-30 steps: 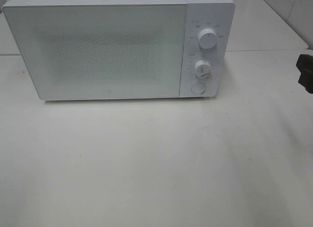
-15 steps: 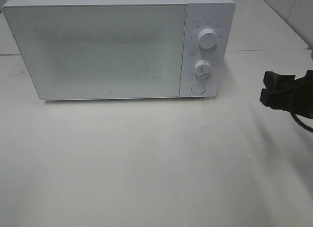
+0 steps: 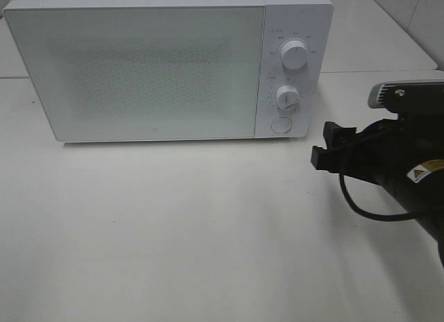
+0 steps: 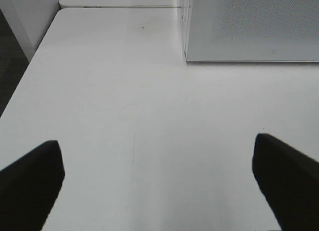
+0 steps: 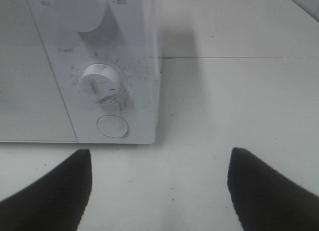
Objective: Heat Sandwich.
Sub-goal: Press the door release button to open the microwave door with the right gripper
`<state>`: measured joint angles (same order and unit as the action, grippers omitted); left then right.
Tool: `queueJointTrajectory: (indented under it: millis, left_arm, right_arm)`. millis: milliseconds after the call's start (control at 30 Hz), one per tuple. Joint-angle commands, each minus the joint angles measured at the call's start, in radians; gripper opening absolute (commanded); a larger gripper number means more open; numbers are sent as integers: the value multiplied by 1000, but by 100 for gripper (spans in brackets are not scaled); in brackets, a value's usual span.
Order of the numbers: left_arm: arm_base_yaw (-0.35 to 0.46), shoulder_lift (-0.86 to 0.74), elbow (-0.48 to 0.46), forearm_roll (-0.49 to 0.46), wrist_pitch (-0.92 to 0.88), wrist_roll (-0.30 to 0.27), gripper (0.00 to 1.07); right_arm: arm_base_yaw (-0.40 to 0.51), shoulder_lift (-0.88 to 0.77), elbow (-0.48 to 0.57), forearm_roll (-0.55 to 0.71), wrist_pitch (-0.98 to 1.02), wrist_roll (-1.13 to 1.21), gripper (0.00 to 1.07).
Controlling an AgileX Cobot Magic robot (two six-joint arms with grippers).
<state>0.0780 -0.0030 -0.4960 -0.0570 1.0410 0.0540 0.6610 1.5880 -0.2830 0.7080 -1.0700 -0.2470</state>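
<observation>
While the microwave (image 3: 152,65) sits closed, the right claw (image 3: 323,143) gapes.

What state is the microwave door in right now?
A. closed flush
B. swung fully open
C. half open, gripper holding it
A: the microwave door sits flush with the control panel, and the right gripper hangs open to the right of it in the high view, touching nothing.

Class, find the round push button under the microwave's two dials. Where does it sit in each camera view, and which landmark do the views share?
Exterior high: the round button, at the control panel's foot, right of the door.
Left wrist: not in view; only the door's lower corner shows.
Right wrist: the button, just below the lower dial.
Shared landmark: the microwave door.
</observation>
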Motion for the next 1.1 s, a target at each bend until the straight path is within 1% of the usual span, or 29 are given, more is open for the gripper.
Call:
queueJointTrajectory:
  millis: [33,200,233,367,767,867,900,933,1033,1067,1100]
  left_arm:
    - [-5,-22,1,4,-5,0,97]
    - [-5,-22,1,4,-5,0,97]
    - [-5,-22,1,4,-5,0,97]
    - [-5,-22,1,4,-5,0,97]
    - [-5,-22,1,4,-5,0,97]
    - [-5,-22,1,4,-5,0,97]
    - [-5,-22,1,4,-5,0,97]
    - [-5,-22,1,4,-5,0,97]
    - [-5,-22,1,4,-5,0,97]
    - [-5,-22,1,4,-5,0,97]
    - [-5,-22,1,4,-5,0,97]
  right_arm:
    - [33,28,-36,18,-17,-26,74]
    - [84,102,-111,43,-3,-33,74]
    - [84,102,-111,43,-3,-33,74]
    - [85,145,-167,42,56,-33,74]
    - [85,149,-176,42,67,-19,74]
    - [85,149,-176,42,67,41,74]
    - [85,149,-176,42,67,99,74]
    - [85,149,-176,42,67,99,74]
    - [85,149,-176,42,67,235,74]
    - [85,149,-176,42,67,335,74]
    - [85,149,-176,42,67,335,74]
